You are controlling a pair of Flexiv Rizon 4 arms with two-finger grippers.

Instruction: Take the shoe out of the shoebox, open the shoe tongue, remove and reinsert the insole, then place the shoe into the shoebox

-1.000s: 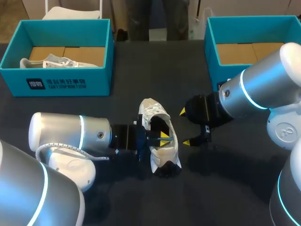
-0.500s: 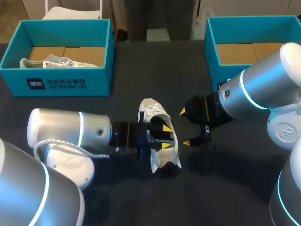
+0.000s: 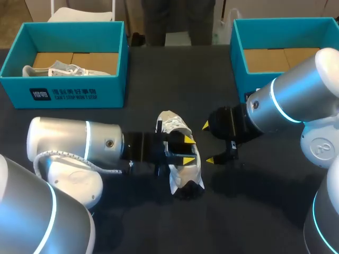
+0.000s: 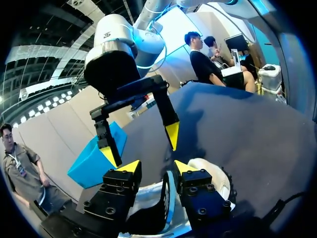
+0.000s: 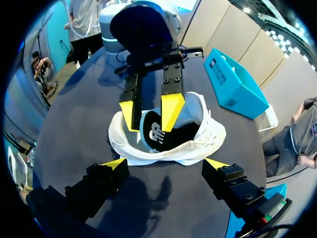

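Observation:
A white shoe (image 3: 179, 168) lies on the dark table, its opening facing my right gripper (image 5: 165, 166) in the right wrist view. A dark insole (image 5: 159, 133) with a white mark sits in that opening (image 5: 168, 144). My left gripper (image 3: 186, 150) hovers over the shoe, open, its yellow fingertips (image 5: 171, 110) on either side of the insole without pinching it. From the left wrist, the insole's edge (image 4: 167, 196) stands between the tips of my left gripper (image 4: 156, 167). My right gripper (image 3: 207, 143) stands wide open just right of the shoe, holding nothing.
A teal shoebox (image 3: 63, 87) at the back left holds a second white shoe (image 3: 58, 70). Another teal box (image 3: 238, 58) stands at the back right, behind my right arm. Bare dark table lies in front of the shoe.
My left gripper has opened from shut over the shoe's opening, and the left arm has risen slightly. The right arm has not moved.

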